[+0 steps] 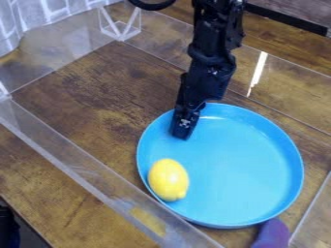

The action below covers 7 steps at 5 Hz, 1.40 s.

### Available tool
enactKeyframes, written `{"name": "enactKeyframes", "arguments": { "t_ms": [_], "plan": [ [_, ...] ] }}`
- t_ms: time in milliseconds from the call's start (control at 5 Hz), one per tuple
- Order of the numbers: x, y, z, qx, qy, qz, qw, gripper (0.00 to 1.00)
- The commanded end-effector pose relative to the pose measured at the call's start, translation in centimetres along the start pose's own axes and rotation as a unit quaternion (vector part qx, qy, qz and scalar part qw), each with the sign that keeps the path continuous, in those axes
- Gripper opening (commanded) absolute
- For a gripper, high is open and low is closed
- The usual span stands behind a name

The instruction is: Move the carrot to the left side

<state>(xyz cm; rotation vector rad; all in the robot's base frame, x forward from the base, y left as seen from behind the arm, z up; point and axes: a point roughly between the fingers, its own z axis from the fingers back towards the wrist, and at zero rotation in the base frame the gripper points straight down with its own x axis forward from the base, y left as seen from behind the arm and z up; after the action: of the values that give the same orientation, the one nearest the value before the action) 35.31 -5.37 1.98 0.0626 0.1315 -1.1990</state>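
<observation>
Over the far rim of the round blue plate [265, 184], I am holding the black gripper [185, 124] pointing down, its jaws gripping the plate's rim. For a clean pick I am planning to centre them over the small smooth yellow oval carrot [168, 180], lying on the plate's near-left part, well apart from the gripper, before closing them on it.

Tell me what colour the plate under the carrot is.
Bright blue. The plate shows plainly in the camera view, with the yellow carrot resting on its near left part.
</observation>
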Motion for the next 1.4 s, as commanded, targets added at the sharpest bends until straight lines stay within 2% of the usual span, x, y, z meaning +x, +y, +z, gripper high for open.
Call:
{"name": "enactKeyframes", "arguments": {
  "t_ms": [0,600,1000,1200],
  "plan": [
    [1.7,-1.8,-0.4,-0.01,0.005,-0.047,0.9989,1.0],
    [1.8,0.3,-0.4,-0.017,0.013,-0.069,0.9974,1.0],
    [0.3,0.0,-0.7,-0.024,0.018,-0.083,0.9961,1.0],
    [-0.3,0.6,-0.8,-0.031,0.019,-0.063,0.9974,1.0]
  ]
}}
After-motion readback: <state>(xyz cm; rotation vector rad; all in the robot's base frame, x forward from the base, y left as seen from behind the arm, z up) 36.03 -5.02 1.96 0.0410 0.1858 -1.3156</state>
